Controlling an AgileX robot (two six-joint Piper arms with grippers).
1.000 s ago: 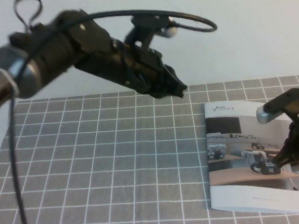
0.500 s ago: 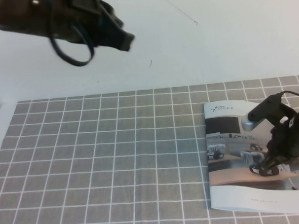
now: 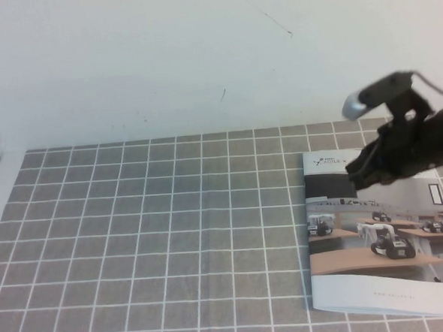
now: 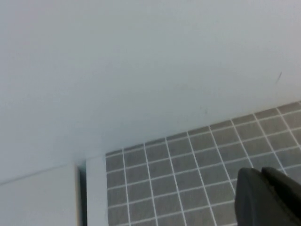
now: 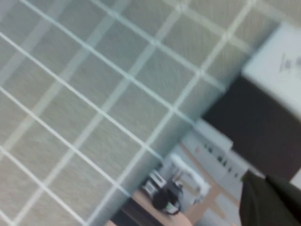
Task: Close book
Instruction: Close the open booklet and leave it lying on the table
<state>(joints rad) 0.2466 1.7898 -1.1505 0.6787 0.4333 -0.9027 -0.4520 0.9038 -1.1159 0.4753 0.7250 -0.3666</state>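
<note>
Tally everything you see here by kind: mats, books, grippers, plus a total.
checked mat: 1
book: 1, on the mat's right side
grippers: 2, left gripper near the mat's far left corner, right gripper over the book's far end
Total: 4

L wrist cam | left gripper (image 4: 259,178) (dark) over grid mat (image 4: 178,188) | white wall (image 4: 141,70) bg

High camera angles down across the mat (image 3: 173,237); left gripper (image 4: 262,182) camera faces the shared far-left corner, right gripper (image 5: 263,184) camera (closer) the book (image 3: 361,233).
</note>
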